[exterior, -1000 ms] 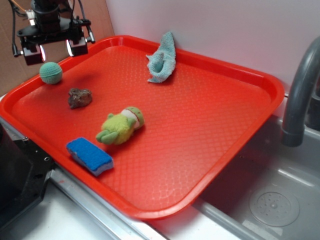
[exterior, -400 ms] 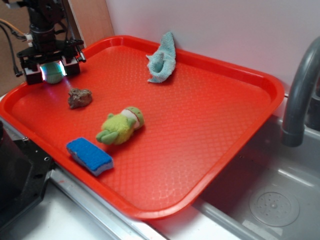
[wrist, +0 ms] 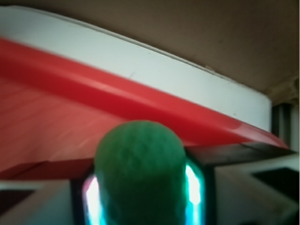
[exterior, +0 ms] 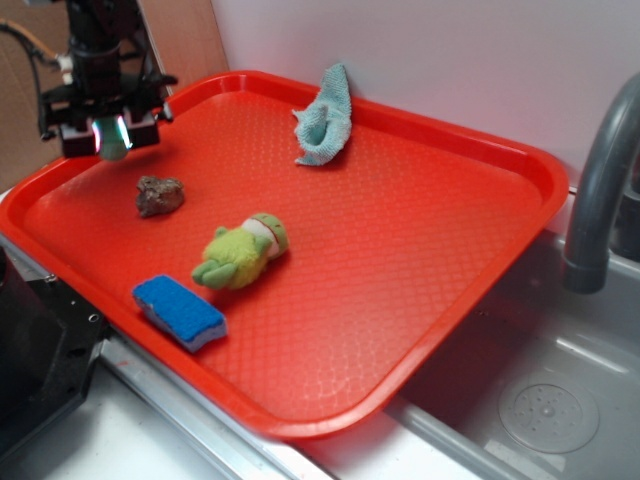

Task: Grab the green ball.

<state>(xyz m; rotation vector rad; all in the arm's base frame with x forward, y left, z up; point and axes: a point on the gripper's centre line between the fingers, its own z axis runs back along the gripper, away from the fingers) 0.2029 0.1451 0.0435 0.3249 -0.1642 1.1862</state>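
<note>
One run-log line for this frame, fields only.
phase: grasp | gripper: shut on green ball | location: far-left corner of red tray | ball on tray or lifted: cannot tell

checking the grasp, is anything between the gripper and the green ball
Nothing visible is. The green ball sits directly between the fingers of the gripper, squeezed on both sides in the wrist view. The brown rock lies apart, nearer the camera on the red tray.
</note>
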